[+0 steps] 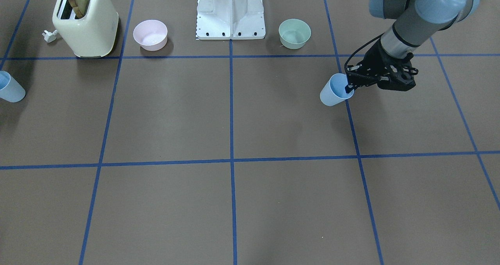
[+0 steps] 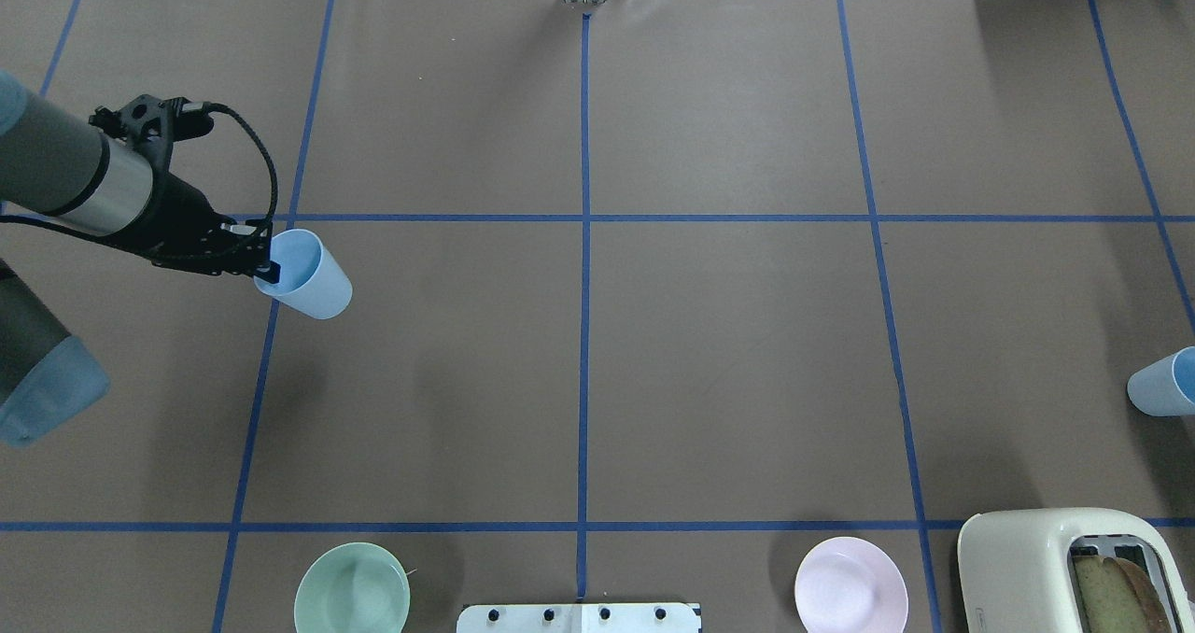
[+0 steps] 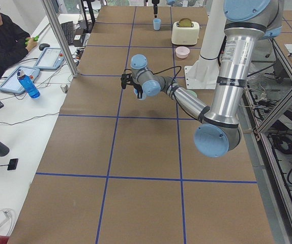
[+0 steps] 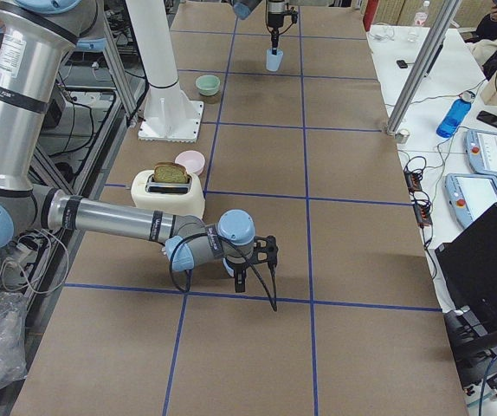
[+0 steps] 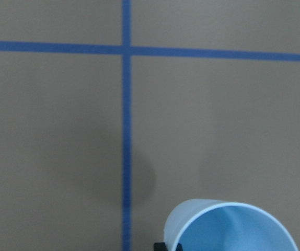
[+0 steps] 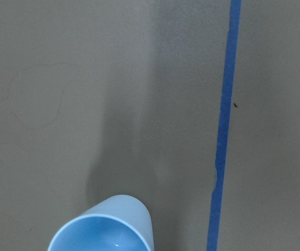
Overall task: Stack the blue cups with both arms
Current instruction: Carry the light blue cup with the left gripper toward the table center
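My left gripper (image 2: 264, 269) is shut on the rim of one pale-blue cup (image 2: 308, 275), one finger inside it. It holds the cup upright, seemingly a little above the table, on my left side. The same gripper (image 1: 349, 87) and cup (image 1: 335, 91) show in the front view, and the cup's open mouth (image 5: 233, 230) shows in the left wrist view. The second blue cup (image 2: 1162, 383) is at the table's far right edge and also shows in the front view (image 1: 9, 87) and the right wrist view (image 6: 105, 225). My right gripper (image 4: 241, 277) hangs over that spot. I cannot tell whether it is open or shut.
A cream toaster (image 2: 1074, 568) with bread stands at the near right, with a pink bowl (image 2: 850, 586) beside it. A green bowl (image 2: 352, 588) is at the near left. The white base mount (image 1: 230, 15) sits between the bowls. An operator (image 3: 3, 40) sits at a side desk.
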Tool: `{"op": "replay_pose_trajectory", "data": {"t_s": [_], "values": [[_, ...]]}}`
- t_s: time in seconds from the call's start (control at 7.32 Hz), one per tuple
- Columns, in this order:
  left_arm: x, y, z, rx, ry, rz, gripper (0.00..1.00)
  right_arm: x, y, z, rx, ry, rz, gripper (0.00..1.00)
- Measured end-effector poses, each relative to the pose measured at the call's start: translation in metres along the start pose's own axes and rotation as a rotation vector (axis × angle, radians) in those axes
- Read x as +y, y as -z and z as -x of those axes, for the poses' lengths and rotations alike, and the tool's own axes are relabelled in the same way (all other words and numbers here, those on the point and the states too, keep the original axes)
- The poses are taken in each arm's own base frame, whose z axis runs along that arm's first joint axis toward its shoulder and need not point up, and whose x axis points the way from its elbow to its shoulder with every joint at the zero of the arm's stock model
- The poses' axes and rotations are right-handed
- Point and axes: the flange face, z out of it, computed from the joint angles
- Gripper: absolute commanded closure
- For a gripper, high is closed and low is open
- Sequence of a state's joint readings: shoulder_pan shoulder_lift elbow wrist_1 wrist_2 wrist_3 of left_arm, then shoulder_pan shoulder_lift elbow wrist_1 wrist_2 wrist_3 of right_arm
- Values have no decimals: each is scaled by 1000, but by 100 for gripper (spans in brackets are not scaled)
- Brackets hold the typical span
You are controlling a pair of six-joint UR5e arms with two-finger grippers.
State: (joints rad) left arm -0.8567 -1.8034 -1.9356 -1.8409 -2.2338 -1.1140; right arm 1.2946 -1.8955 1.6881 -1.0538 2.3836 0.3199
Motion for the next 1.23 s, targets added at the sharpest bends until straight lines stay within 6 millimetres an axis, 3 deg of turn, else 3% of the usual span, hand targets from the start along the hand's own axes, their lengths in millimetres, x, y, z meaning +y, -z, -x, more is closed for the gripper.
{"op": "replay_pose_trajectory", "data": {"t_s": [0.41, 0.68, 0.82, 1.09, 1.23], "values": [[4, 2, -69, 36, 78, 16, 100, 6, -17, -6, -2, 22, 14, 0], [13, -4, -96, 52, 109, 24, 100, 8, -25, -9, -2, 31, 21, 0], [15, -6, -103, 54, 115, 20, 100, 8, -26, -8, -2, 34, 24, 12], [22, -13, -124, 49, 121, 26, 100, 8, -28, -7, -2, 36, 28, 91], [25, -17, -139, 41, 123, 23, 100, 7, -28, -6, -2, 37, 28, 100]]}}
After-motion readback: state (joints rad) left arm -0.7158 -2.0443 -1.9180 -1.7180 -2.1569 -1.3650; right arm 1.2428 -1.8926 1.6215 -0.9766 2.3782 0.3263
